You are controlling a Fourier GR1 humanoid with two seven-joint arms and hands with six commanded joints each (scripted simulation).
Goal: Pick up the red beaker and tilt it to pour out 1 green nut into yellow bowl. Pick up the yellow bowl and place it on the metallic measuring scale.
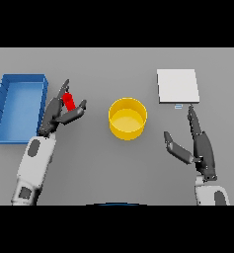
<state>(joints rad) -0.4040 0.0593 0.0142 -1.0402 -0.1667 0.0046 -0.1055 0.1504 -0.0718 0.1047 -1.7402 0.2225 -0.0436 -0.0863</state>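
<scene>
Reaching in from about seven o'clock, the left hand [59, 112] sits beside the red beaker [68, 102], which shows between its fingers [60, 94] and its thumb [75, 114]. The fingers run up the beaker's nine o'clock side and the thumb angles out below it toward two o'clock, so the beaker sits in the gap between them. Whether the hand truly grips the beaker or only brackets it cannot be told from this view. The beaker leans, its top tipped toward eleven o'clock.

At nine o'clock from the left hand lies a blue tray [2, 106], open on top, with its near wall toward the bottom of the picture.

Near the middle of the grey table [113, 168] stands the yellow bowl [128, 118], upright, at three o'clock from the beaker and well apart from both hands. No green nut can be made out inside it or in the beaker.

Up at about one o'clock from the bowl rests the metallic measuring scale [177, 86], a pale square plate with a small display at its near edge.

The right hand [200, 146] comes in from five o'clock with its fingers straight, pointing toward the scale's near edge and stopping just short of it. Its thumb spreads toward ten o'clock, and the hand holds nothing.
</scene>
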